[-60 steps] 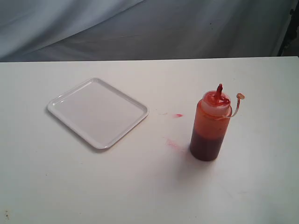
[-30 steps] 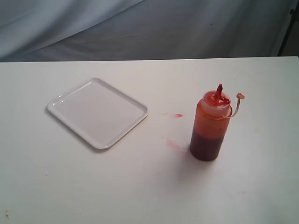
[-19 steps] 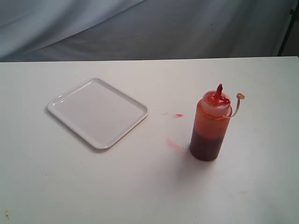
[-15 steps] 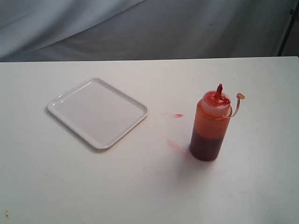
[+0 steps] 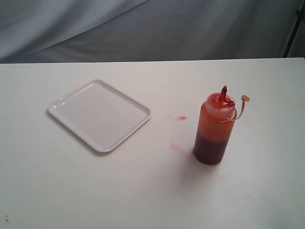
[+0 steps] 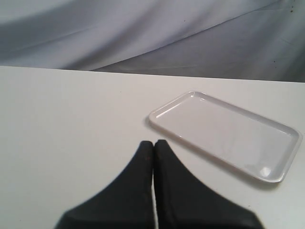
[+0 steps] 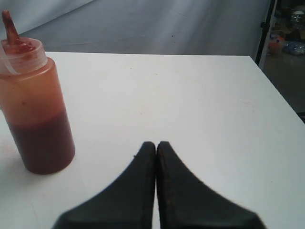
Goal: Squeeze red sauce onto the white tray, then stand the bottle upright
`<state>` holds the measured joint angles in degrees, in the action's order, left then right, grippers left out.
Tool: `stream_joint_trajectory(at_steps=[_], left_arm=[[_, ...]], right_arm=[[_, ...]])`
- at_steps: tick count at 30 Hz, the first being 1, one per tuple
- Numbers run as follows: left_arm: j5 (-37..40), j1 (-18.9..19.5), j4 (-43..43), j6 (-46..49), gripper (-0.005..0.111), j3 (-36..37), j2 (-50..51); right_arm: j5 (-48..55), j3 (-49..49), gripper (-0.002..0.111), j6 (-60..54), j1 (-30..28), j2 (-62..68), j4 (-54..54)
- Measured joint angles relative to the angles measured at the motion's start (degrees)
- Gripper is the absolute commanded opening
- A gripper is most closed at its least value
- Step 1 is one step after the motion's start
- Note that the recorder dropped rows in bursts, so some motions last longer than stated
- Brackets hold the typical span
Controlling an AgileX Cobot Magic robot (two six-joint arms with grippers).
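**Change check.** Over the last two seconds we find no change in the exterior view. The bottle [image 5: 213, 129], the white tray [image 5: 97, 114] and the faint pinkish smears [image 5: 177, 148] on the table [image 5: 143, 195] sit exactly where they were, and neither arm has entered that view. We judge that the task has not yet begun.

**Left gripper [image 6: 154, 143].** The jaws are pressed together with nothing between them. The white tray lies flat on the table, forward of the fingertips, off the gripper's centre line and apart from it. No sauce shows on it.

**Right gripper [image 7: 156, 144].** The jaws are likewise together and empty. The bottle stands upright near this gripper, forward of the fingertips and off to one side, not touching them. The red sauce [image 7: 43, 143] fills the lower part of the bottle. The nozzle [image 7: 7, 21] points up, and the cap [image 5: 245, 98] hangs off it on its tether, so the nozzle is uncovered.

**Consequence.** Every step is still to be done. The right gripper is the one near the bottle, and we expect it must part its jaws before it can take the bottle's body. The wall looks soft, so we advise a light clamp until the nozzle is over the tray.
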<state>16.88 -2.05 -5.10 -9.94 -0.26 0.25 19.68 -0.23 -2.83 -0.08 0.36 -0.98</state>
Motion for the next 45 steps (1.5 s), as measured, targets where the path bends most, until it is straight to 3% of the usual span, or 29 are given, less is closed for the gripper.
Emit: stream_joint_trajectory(at_steps=[20, 28, 45], left_arm=[[0.0, 0.0, 0.0, 0.0, 0.001, 0.0, 0.0], [0.0, 0.0, 0.0, 0.0, 0.001, 0.0, 0.0], [0.0, 0.0, 0.0, 0.0, 0.001, 0.0, 0.0]], right_arm=[[-3.4, 0.0, 0.000, 0.0, 0.0, 0.0, -5.6], [-7.6, 0.0, 0.000, -0.6, 0.0, 0.0, -14.1], [-18.5, 0.0, 0.000, -1.1, 0.0, 0.0, -15.0]])
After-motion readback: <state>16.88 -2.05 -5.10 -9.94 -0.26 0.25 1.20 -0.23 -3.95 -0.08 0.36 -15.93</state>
